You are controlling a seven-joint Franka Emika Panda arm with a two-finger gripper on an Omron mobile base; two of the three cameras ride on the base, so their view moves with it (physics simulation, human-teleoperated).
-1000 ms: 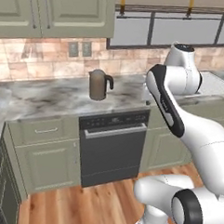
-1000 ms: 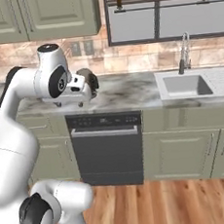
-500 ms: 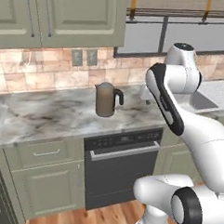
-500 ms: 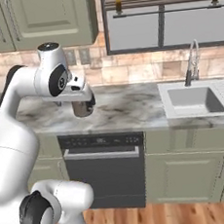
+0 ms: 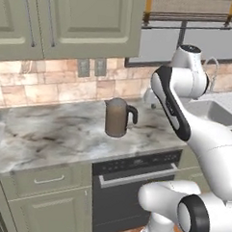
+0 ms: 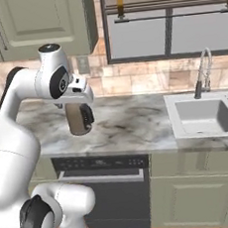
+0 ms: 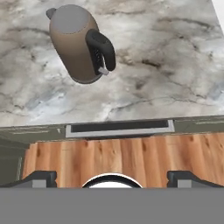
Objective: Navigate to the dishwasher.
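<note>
The dishwasher [image 5: 133,193] is a dark grey flat front under the marble counter, with a silver bar handle [image 5: 140,176] and a black control strip. It stands straight ahead of the base, just behind the arm, and shows again as the dishwasher [image 6: 110,196] in the right base view. From above, the hand view catches the dishwasher's top edge [image 7: 118,127]. My gripper [image 7: 111,177] hangs over the counter's front edge, open, with nothing between its fingers. The gripper's hand [image 6: 81,92] sits in front of a kettle.
A brown kettle [image 5: 117,117] with a black handle stands on the counter [image 5: 49,133] above the dishwasher. A sink [image 6: 206,116] with a faucet [image 6: 202,73] lies to the right. Green cabinets flank the dishwasher, and wood floor [image 7: 118,159] lies in front.
The whole picture has shifted: the base has driven closer to the counter, so the dishwasher and kettle look larger and nearer. The arm keeps the same pose.
</note>
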